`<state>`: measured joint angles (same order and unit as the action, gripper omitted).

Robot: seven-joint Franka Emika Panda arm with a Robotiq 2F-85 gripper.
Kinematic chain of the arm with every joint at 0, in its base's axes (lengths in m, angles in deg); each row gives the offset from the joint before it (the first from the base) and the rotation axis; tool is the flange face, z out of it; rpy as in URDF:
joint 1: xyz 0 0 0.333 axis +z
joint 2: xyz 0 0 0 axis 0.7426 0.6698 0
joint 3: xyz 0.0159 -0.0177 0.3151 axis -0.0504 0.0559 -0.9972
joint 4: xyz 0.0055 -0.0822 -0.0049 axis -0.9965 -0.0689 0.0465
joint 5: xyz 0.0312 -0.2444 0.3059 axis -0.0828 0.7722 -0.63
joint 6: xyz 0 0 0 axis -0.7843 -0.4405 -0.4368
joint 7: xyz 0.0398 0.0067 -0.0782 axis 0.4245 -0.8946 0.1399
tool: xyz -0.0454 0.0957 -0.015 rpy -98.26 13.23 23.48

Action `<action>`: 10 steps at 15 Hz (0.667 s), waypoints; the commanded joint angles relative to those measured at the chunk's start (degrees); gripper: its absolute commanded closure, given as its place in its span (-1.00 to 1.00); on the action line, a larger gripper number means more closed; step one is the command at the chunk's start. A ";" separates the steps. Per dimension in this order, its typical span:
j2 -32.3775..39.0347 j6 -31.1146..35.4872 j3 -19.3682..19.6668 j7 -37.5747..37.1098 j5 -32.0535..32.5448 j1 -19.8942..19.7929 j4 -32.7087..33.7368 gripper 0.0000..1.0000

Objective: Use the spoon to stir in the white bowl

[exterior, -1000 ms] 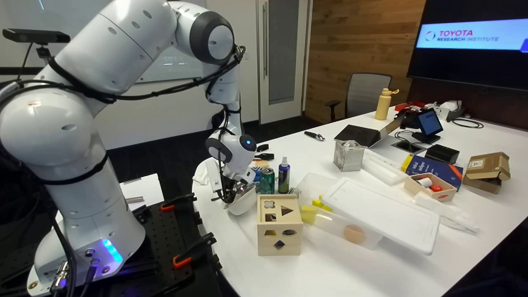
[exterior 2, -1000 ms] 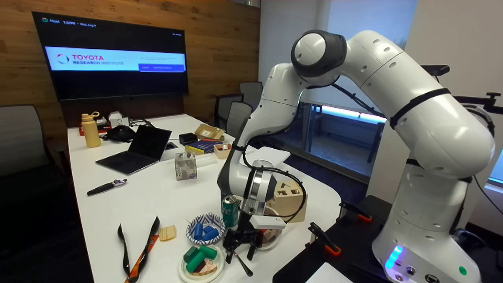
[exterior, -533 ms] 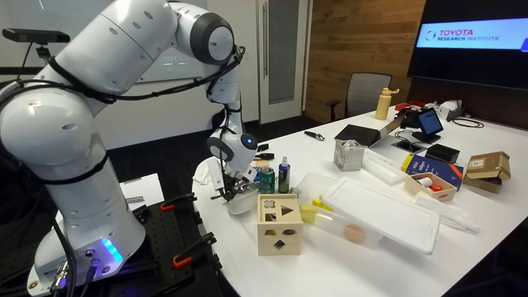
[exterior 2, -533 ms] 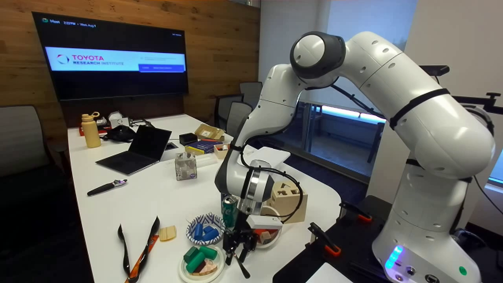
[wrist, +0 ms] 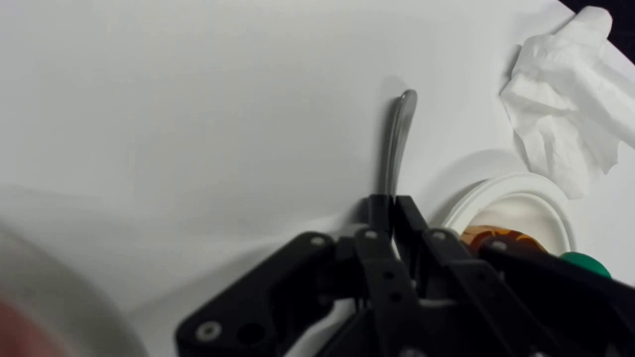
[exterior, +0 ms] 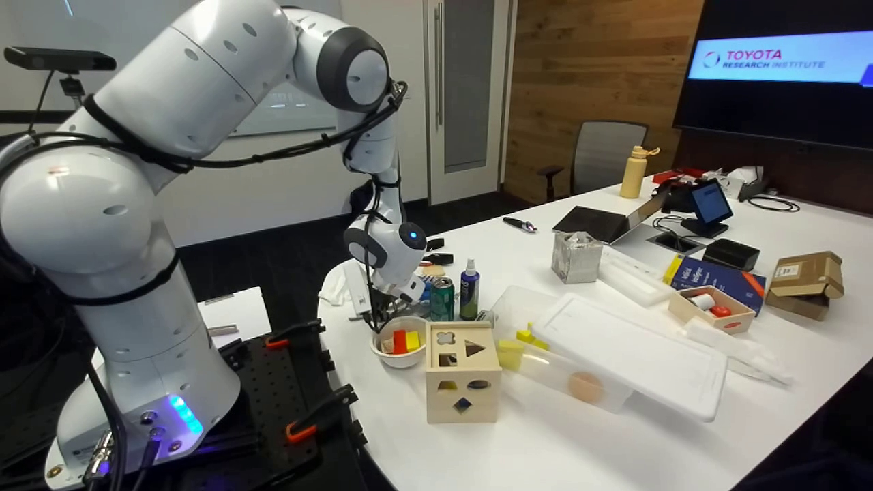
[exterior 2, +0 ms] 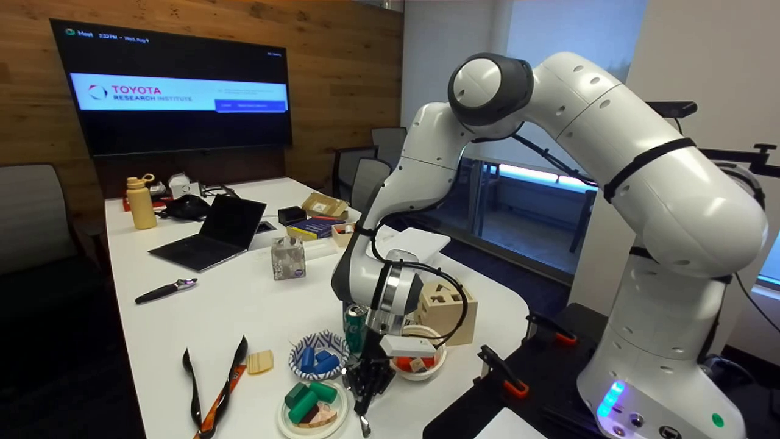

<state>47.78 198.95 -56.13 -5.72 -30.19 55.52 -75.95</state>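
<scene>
In both exterior views the white bowl (exterior: 401, 363) stands level on the table with red, yellow and pale blocks inside. A blurred part of that white bowl (wrist: 84, 302) fills the lower left corner of the wrist view. My gripper (wrist: 392, 199) is shut on the metal spoon (wrist: 403, 121), whose rounded end sticks out past the fingertips. In an exterior view the spoon (exterior 2: 365, 425) hangs below the gripper (exterior 2: 362, 407), outside the white bowl (exterior 2: 420, 374) and off to its side. The gripped stretch is hidden between the fingers. I cannot tell whether the spoon touches the table.
The wooden shape-sorter cube (exterior: 462, 378) stands beside the bowl, and a green can (exterior: 442, 300) and spray bottle (exterior: 469, 293) stand behind. A patterned bowl (exterior 2: 295, 369), a plate (exterior 2: 283, 421) with green blocks and tongs (exterior 2: 226, 390) lie near. Crumpled tissue (wrist: 555, 89) shows too.
The jaws have come together on the spoon, and its exposed end has swung round. The white bowl was tilted with its side raised and now sits flat. My hand has shifted slightly.
</scene>
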 commanded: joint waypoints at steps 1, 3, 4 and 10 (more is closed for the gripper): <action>-0.39 -0.34 0.77 -1.65 1.30 1.29 0.35 1.00; -1.12 -0.33 1.13 -2.10 1.81 1.68 -0.11 0.98; -1.66 -0.46 1.31 -2.51 2.18 1.98 -0.48 1.00; -9.20 -2.49 3.85 -8.25 7.01 5.24 -6.01 0.99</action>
<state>45.89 198.67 -54.70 -7.66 -26.62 57.37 -76.69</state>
